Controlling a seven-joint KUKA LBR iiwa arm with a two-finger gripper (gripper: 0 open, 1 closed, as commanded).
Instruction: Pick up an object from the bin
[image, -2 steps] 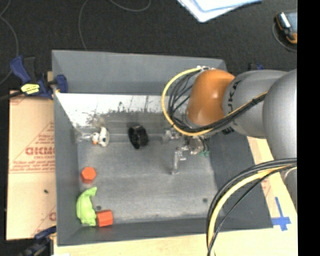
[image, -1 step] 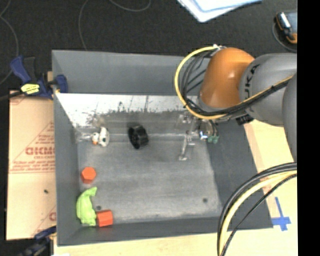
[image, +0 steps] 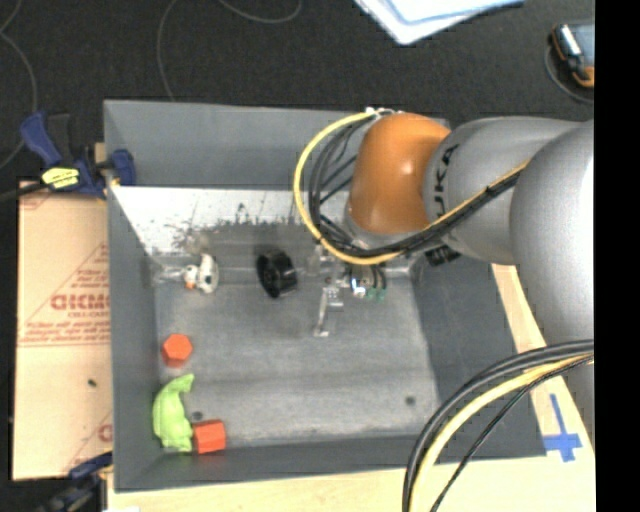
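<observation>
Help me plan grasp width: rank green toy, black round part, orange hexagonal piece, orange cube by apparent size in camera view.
1. green toy
2. black round part
3. orange cube, orange hexagonal piece: alike

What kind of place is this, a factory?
Most likely a robotics test lab rather than a factory: a big grey robot arm with looped cables reaches over a grey metal bin holding a few odd trinkets, like a green toy and an orange block.
</observation>
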